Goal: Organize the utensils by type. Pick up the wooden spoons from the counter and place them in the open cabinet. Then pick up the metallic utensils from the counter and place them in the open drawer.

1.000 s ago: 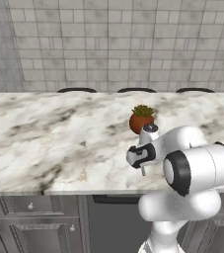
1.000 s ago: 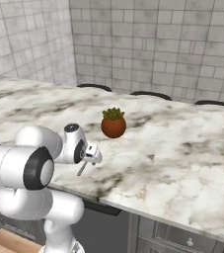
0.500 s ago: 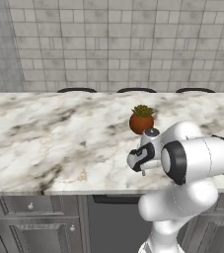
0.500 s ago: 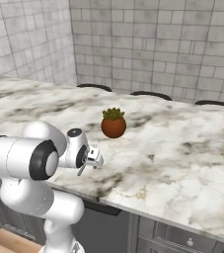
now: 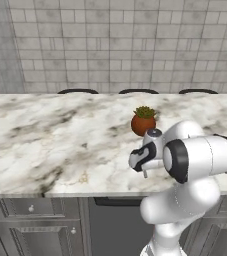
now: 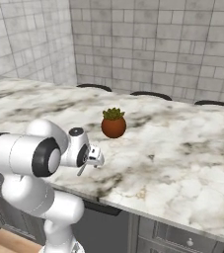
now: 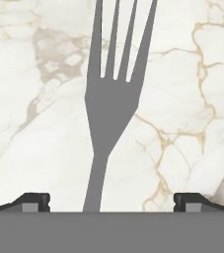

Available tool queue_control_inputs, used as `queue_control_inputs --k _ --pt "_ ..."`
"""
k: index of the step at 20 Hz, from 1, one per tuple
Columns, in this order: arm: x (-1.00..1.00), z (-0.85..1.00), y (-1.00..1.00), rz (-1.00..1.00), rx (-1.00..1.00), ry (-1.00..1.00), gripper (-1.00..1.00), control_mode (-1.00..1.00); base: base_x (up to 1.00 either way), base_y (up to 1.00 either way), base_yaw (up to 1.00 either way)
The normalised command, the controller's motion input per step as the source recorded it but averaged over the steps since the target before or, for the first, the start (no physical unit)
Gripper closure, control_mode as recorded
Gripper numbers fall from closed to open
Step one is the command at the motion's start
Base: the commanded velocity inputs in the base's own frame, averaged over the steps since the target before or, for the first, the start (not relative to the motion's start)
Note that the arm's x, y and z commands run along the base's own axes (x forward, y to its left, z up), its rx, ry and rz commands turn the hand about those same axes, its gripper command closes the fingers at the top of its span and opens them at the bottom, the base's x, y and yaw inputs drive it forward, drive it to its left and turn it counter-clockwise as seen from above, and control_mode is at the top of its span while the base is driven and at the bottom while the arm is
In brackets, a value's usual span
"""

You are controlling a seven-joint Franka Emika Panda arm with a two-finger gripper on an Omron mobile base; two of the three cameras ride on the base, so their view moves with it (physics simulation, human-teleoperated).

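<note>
Fork, plain grey steel, lies flat on the marble counter right under the hand, tines pointing away, its thin handle running back down between the two finger tips. The gripper hangs over it with jaws spread as wide as they go, one tip on either side of the handle and nothing in their grasp. From the base views the gripper sits low over the near edge of the slab, just in front of the potted plant.

My read: this is the metallic part of the job, the pickup of a fork. What comes next looks like a rise away from the fork, the jaws still empty. That handle is slim and lies flat on stone, so the tips must go right down to the surface or they'll close on air.

The count from here: one grey fork, one potted plant, one gripper. No wooden spoons on this stretch of counter.
</note>
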Motion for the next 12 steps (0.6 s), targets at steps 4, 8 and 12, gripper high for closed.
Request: queue_control_inputs --k 4,8,12 --pt "0.18 -0.11 0.00 0.00 0.00 0.00 -1.00 -1.00 0.00 0.00 0.00" --pt "0.03 -0.32 0.00 0.00 0.00 0.01 -1.00 -1.00 0.00 0.00 0.00" --pt "-0.19 -0.79 -0.01 0.00 0.00 0.06 1.00 -1.00 0.00 0.00 0.00"
